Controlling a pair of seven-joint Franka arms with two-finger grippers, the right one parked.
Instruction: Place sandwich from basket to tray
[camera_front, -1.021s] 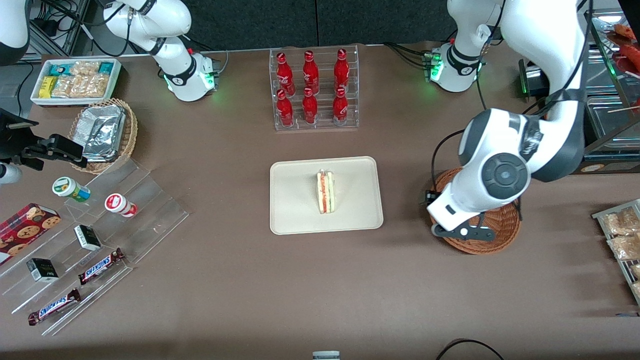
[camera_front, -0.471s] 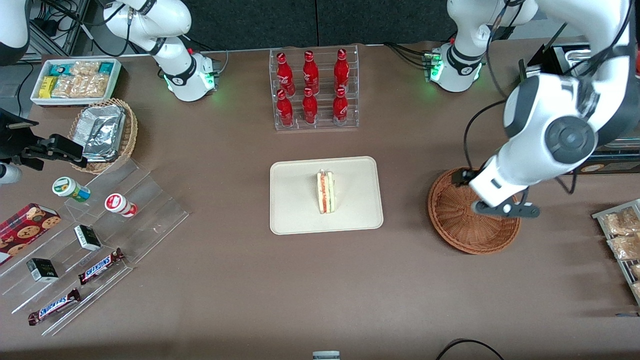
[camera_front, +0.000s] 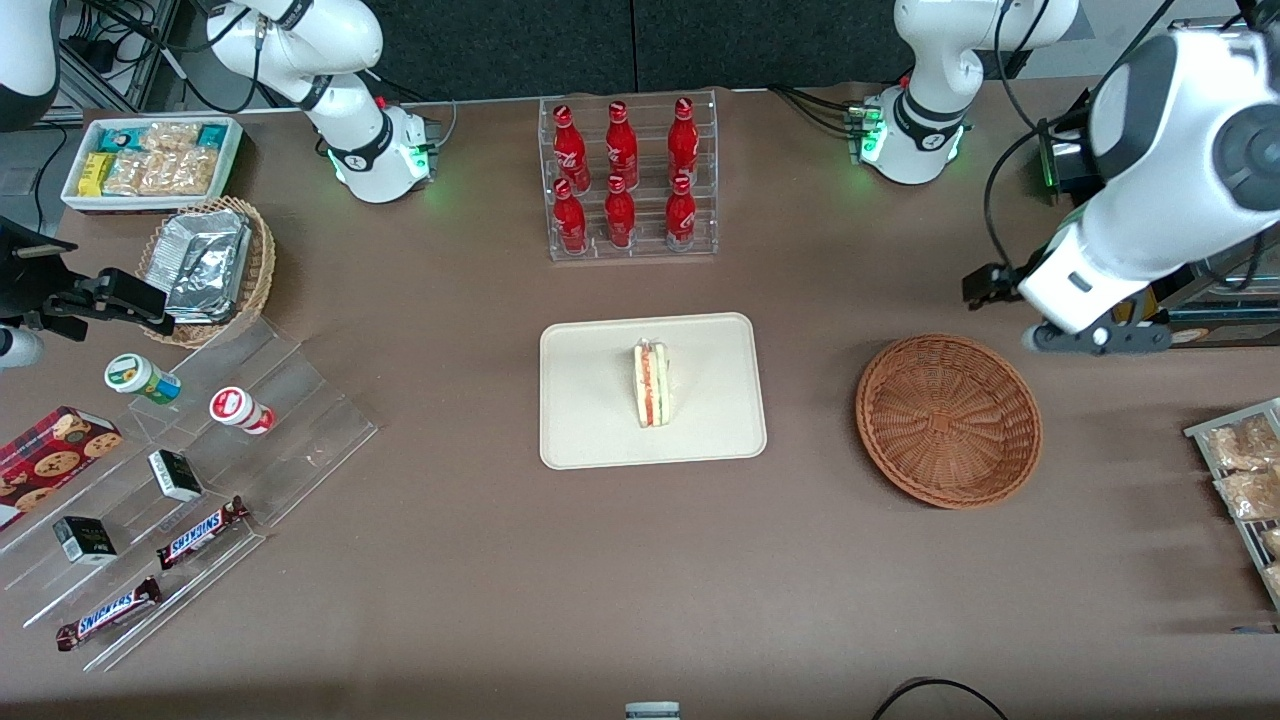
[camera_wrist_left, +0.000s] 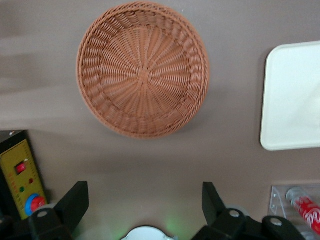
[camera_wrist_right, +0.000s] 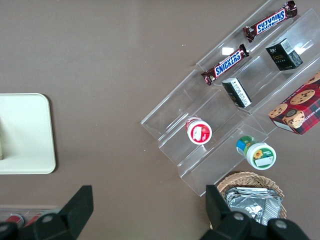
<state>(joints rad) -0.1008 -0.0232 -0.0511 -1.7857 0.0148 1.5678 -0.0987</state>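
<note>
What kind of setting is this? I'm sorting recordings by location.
Probably a lab mock-up of a snack shop: a brown table with an acrylic rack of red cola bottles, Snickers bars on clear tiered shelves, and a sandwich on a tray. The open pincer hovers above the table beside the basket.

The gripper (camera_wrist_left: 145, 200) hangs high over the brown table (camera_wrist_left: 235, 65), its two dark fingers (camera_wrist_left: 75, 202) spread wide with nothing between them. Below lies the basket (camera_wrist_left: 142, 70), round reddish-brown wicker with nothing in it, and near it, apart, a rounded corner of the cream tray (camera_wrist_left: 292, 97).
</note>
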